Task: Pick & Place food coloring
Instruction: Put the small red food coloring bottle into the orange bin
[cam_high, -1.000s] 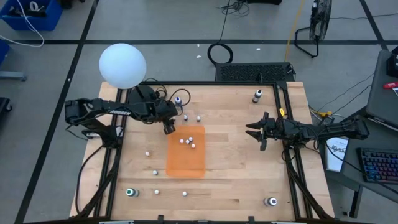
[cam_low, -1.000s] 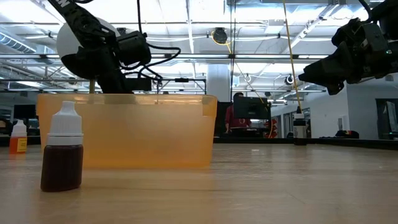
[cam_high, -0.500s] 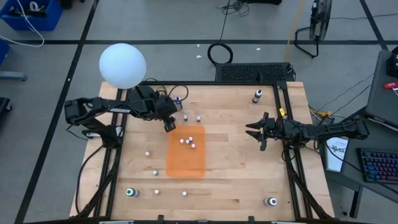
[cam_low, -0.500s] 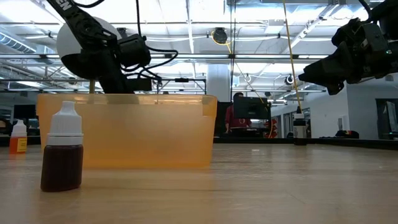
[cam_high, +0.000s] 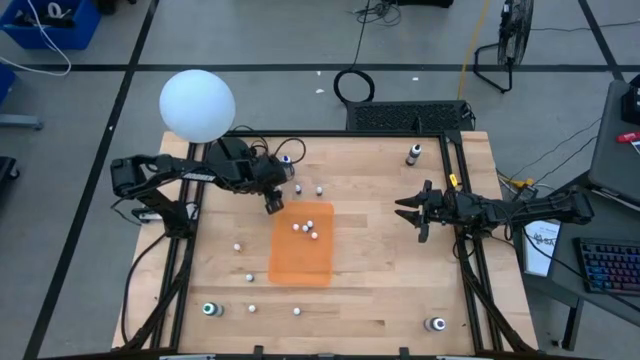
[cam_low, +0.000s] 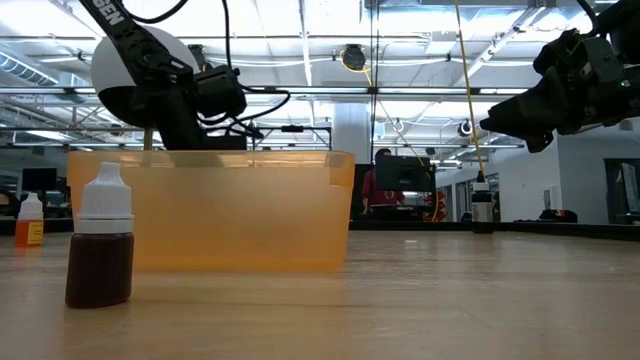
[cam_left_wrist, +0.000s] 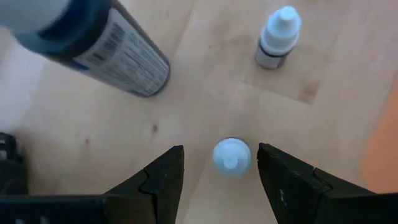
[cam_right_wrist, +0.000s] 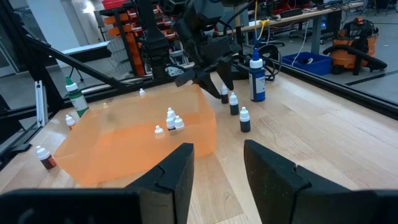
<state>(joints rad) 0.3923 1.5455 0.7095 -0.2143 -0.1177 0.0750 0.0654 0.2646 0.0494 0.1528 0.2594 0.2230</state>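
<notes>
Since a second ago, only the left arm and the orange bin with its bottles have shifted slightly.

Wooden table (cam_high: 380, 270), translucent orange bin (cam_high: 301, 246) at centre. Left gripper (cam_left_wrist: 221, 171), at eleven o'clock from the bin, hangs with jaws apart, empty, over an upright white-capped food coloring bottle (cam_left_wrist: 232, 156) between them, long axis vertical. Right gripper (cam_high: 408, 213) waits at three o'clock, part open, empty.

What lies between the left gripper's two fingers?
In the left wrist view, a small white-capped bottle stands on bare wood between the left gripper's open fingers, touching neither.
</notes>
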